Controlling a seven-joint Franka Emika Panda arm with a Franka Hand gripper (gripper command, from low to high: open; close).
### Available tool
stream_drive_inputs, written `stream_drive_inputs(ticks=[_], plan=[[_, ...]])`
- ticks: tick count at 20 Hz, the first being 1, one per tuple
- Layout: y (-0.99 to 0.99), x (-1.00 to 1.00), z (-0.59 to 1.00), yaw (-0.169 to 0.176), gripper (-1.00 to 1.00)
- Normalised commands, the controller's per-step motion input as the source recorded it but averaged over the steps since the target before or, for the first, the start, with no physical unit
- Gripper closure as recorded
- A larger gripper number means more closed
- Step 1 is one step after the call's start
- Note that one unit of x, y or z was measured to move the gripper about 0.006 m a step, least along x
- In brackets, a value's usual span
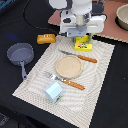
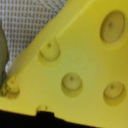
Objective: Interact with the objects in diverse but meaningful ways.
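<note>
Nearest the exterior camera stands the pale blue-and-white milk carton (image 1: 53, 92) on the near edge of the striped placemat (image 1: 102, 90). At the mat's far edge the yellow holed plastic cheese wedge (image 1: 82, 46) (image 2: 75, 60) sits directly under the gripper (image 1: 80, 36); it fills the wrist view. The fingers are spread; whether they are pinching it I cannot tell. The wedge looks light, rigid and smooth, probably slippery; its flat parallel faces seem the safest hold.
</note>
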Motion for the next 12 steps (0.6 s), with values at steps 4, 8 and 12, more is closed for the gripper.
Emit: stream_drive_inputs(ticks=[4,8,12], plan=[[0.41,0.25,0.09,0.000,1.00],[0.43,0.29,0.12,0.000,1.00],[0.41,0.30,0.14,-0.002,1.00]])
